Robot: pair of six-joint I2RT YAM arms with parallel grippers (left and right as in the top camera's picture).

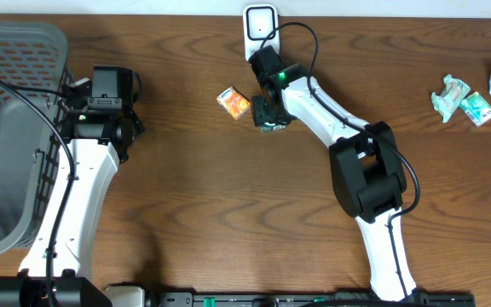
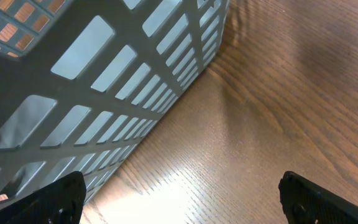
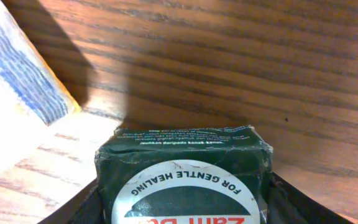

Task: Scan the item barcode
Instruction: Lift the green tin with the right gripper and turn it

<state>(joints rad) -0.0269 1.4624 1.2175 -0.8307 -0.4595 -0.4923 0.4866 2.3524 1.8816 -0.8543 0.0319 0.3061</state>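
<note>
From overhead, we see the right gripper (image 1: 270,113) low on the table (image 1: 186,188), just near of the white scanner (image 1: 261,24), with an orange packet (image 1: 233,102) just left of it, more packets (image 1: 476,107) well off to the right, and the left gripper (image 1: 113,85) beside the grey basket (image 1: 7,128). The left wrist shows its fingers (image 2: 48,199) spread wide over bare wood, the basket wall close by. The right wrist shows the dark green box (image 3: 185,165) on the wood between fingers (image 3: 297,205) flanking its sides; we cannot tell whether they pinch it.

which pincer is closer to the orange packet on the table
Right. The right pincer is right next to the orange packet; the left pincer is far off, beside the grey basket.
</note>
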